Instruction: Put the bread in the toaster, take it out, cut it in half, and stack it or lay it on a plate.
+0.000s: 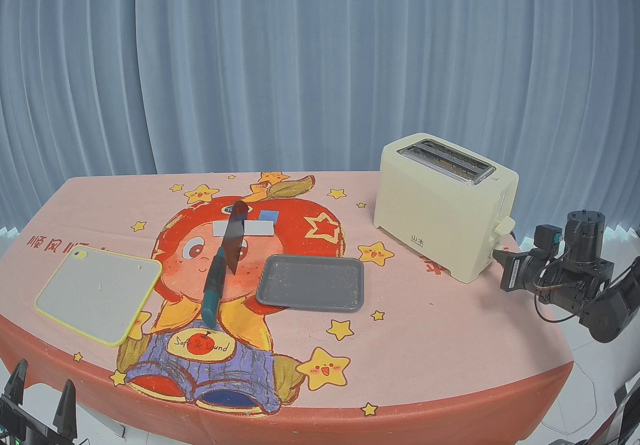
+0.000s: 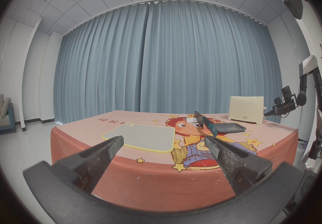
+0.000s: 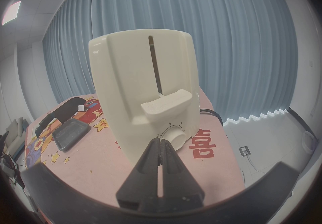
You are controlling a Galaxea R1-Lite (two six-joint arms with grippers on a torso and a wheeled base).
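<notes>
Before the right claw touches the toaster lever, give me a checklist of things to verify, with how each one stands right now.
1. Aim: right claw is shut and points at the toaster end, just below the lever: ok.
2. Lever position: at the low end of its track: ok.
3. Bread inside the slots: cannot tell.
4. Cutting board lies flat on the robot's left side of the table: ok.
5. Knife sits between the board and the tray, free to grasp: ok.
6. Spare arm: left claw is open, by the table's near edge: ok.
</notes>
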